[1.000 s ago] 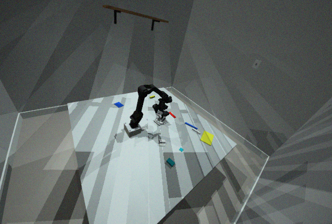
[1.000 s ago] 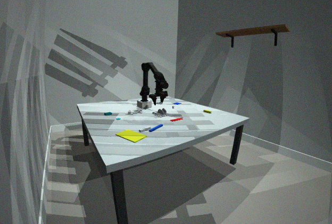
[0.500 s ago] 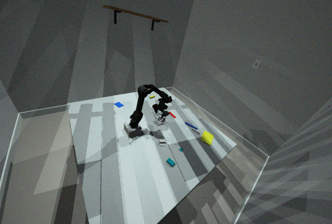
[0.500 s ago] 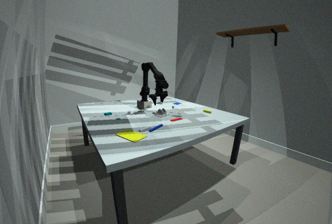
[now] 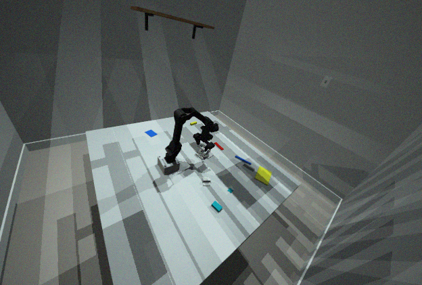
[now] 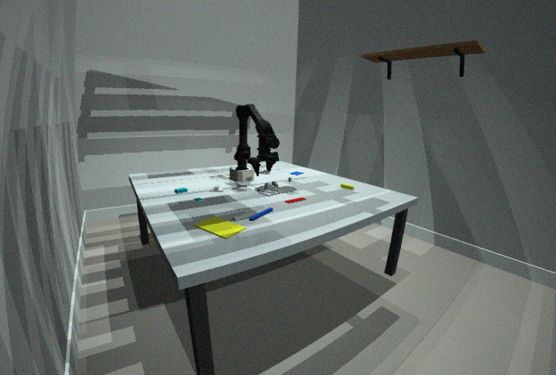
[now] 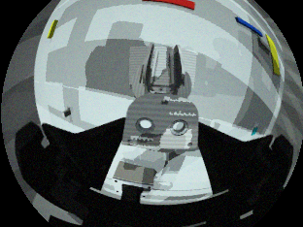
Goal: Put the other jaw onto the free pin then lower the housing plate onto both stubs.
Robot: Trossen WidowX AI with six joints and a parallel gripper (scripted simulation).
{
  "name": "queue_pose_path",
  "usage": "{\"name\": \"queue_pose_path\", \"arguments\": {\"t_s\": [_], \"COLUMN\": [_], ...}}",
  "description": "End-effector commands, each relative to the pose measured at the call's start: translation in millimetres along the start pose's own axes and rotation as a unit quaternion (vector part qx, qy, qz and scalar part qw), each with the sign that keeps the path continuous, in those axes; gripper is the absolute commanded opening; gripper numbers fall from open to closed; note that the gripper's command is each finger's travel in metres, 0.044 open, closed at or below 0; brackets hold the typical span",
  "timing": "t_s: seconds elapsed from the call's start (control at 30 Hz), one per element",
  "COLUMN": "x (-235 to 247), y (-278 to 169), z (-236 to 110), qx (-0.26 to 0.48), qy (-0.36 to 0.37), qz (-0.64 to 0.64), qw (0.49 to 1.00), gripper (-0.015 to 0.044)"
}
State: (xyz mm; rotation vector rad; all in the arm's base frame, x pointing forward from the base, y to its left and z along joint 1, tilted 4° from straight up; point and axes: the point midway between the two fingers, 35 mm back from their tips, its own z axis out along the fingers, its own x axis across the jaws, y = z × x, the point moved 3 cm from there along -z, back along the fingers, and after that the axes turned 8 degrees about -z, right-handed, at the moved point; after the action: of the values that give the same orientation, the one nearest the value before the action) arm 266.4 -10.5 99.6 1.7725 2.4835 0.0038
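Observation:
My gripper [image 5: 203, 141] [image 6: 263, 172] [image 7: 161, 123] is shut on the grey housing plate [image 7: 162, 108], which shows two round holes in the wrist view. The plate is held above the table, near the gear assembly. Beyond the plate, two grey jaws [image 7: 150, 65] [image 7: 178, 65] stand side by side, roughly parallel, on the ridged base [image 7: 190, 57]. In the top and exterior views the assembly [image 5: 204, 153] [image 6: 269, 188] is small and sits below my fingers. The pins, the stubs and the tooth contact are hidden or too small to tell.
A red bar [image 5: 218, 145] [image 6: 295, 200] [image 7: 170, 1] lies beyond the assembly. A blue bar [image 5: 243, 160] [image 6: 261, 214], a yellow sheet [image 5: 263, 175] [image 6: 219, 227], a teal block [image 5: 216, 206] [image 6: 181, 190] and a small white part [image 5: 205, 181] [image 6: 216, 188] lie around it.

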Motion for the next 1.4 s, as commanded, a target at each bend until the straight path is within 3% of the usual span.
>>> {"name": "queue_pose_path", "arguments": {"t_s": [0.0, 1.0, 1.37], "x": [-0.7, -0.7, -1.3], "y": [-1.3, -0.8, 0.6], "z": [0.2, 0.4, 17.6], "qx": [0.000, 0.000, 0.000], "qy": [-0.002, -0.002, -0.002], "qz": [-0.002, -0.001, 0.000], "qw": [1.000, 1.000, 1.000], "gripper": [0.0351, 0.0351, 0.0351]}}
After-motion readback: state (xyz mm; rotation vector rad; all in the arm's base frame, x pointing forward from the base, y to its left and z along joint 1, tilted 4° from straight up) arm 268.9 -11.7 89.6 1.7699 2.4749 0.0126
